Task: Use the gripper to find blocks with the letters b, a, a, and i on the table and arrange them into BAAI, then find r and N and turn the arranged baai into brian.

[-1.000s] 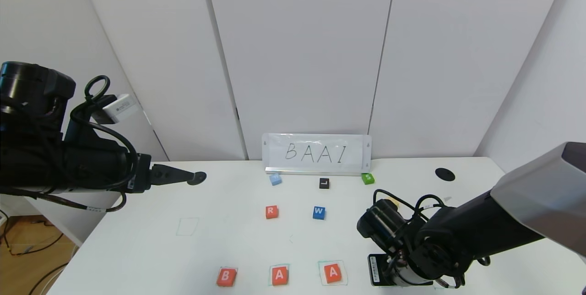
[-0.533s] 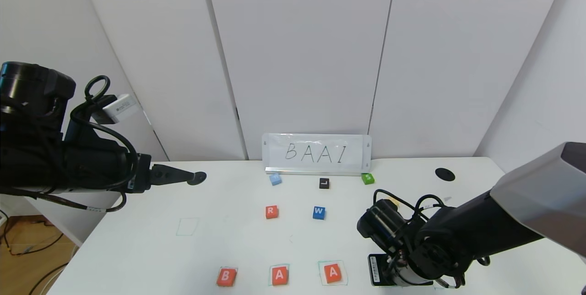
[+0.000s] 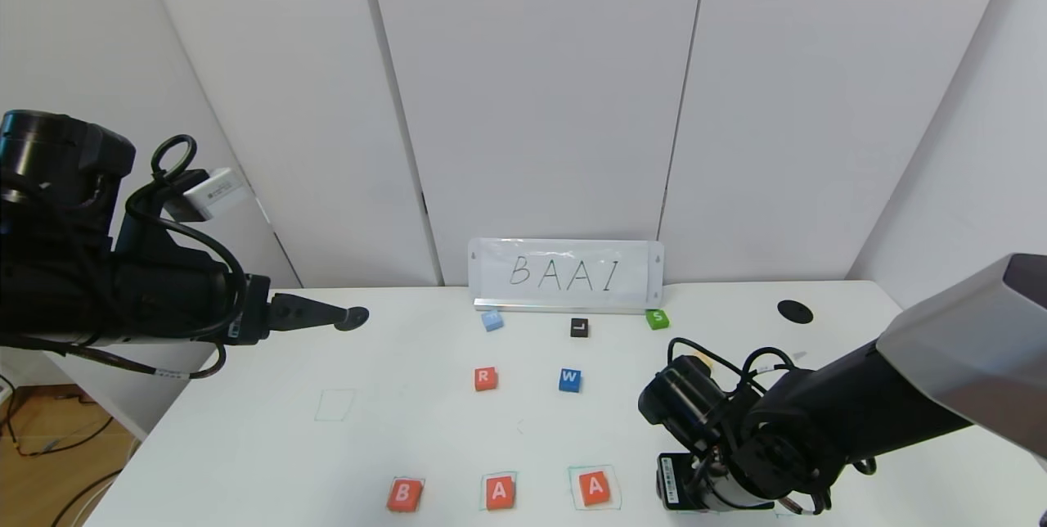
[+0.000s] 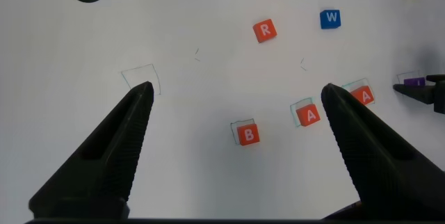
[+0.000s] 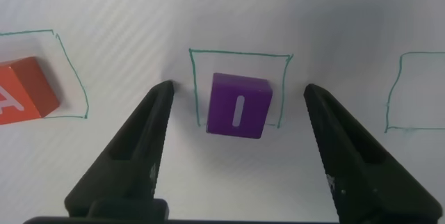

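Right gripper (image 5: pixel 236 113) spread over the small purple square block with a white I (image 5: pixel 238 106).
The jaws are seen standing clear of the block, which lies flat inside a green drawn square on the large white tabletop (image 3: pixel 409 437), at the near edge beside the orange-red B, A, A blocks (image 3: pixel 499 492). The left gripper (image 4: pixel 233 123) is held open, raised at the left.

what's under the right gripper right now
A purple I block lies on the table inside a green drawn square, between the open fingers of the right gripper, untouched. From the head view the arm hides it.
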Controlling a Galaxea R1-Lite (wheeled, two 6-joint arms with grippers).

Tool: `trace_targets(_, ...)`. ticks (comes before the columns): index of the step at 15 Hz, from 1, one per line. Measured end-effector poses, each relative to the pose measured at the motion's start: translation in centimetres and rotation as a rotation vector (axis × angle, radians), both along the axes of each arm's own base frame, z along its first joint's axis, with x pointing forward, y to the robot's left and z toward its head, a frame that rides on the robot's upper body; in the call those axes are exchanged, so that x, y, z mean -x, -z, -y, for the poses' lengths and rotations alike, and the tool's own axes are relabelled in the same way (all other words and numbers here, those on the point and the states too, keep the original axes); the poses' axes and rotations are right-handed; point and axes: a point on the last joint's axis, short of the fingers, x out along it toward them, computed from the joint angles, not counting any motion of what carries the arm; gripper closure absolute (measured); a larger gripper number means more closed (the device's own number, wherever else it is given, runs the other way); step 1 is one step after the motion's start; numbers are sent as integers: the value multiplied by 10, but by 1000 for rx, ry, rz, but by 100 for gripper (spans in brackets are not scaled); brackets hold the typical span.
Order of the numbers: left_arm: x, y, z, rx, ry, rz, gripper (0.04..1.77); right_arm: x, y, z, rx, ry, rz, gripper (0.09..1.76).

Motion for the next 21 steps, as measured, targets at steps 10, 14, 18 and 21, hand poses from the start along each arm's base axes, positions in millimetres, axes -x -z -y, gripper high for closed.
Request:
trace_targets(10,1,-1,0,0,0,2,9,-1,-17,6,-16,-13,37,24)
trace_targets(14,2,-1,0,0,-1,5,9,0,-38,9,-42,-27,84,20)
trace_targets(18,9,-8,0,-1,-1,26,9,7,-68,13,-76,-55,162,18)
trace_targets(21,31,-20,2,0,9,60,9,15,-102,25,-85,-82,247,16)
